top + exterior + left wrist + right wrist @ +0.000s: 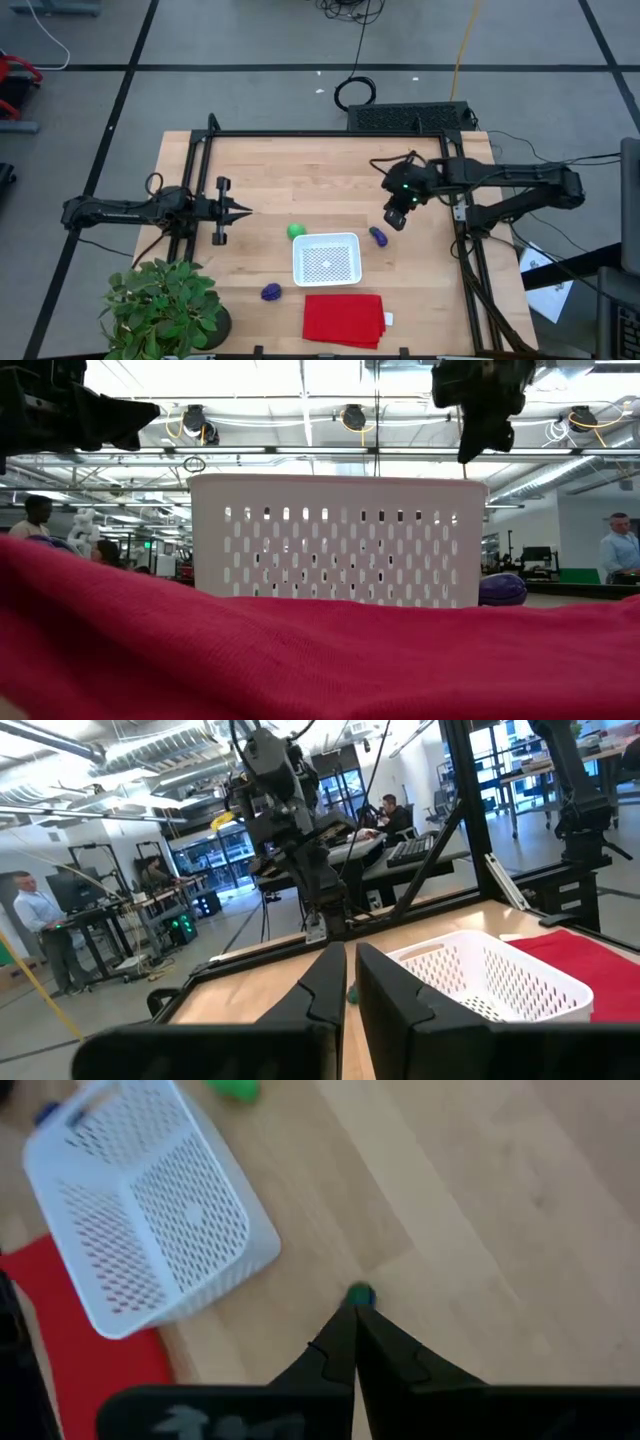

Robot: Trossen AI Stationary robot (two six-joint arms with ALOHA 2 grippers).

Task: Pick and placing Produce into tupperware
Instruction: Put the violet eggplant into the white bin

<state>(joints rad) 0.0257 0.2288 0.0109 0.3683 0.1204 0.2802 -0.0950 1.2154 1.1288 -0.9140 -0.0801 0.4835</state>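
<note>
Three small toy pieces, likely light and rigid: right tool [396,218], fingers together and empty, above the long purple one [378,236] just right of the white basket, best pinched across its middle.

high: overhead | low: table-level (behind red cloth [300,660]) | all share basket [326,259]

Floor around the light wooden butcher-block table [300,180] was grey with dark seam lines [300,67], cables lying about. Beyond it sat a big open workshop: exposed ceiling ducts [60,745], strip lights [300,450], desks with monitors [75,890], a few people [30,915] standing around.
</note>
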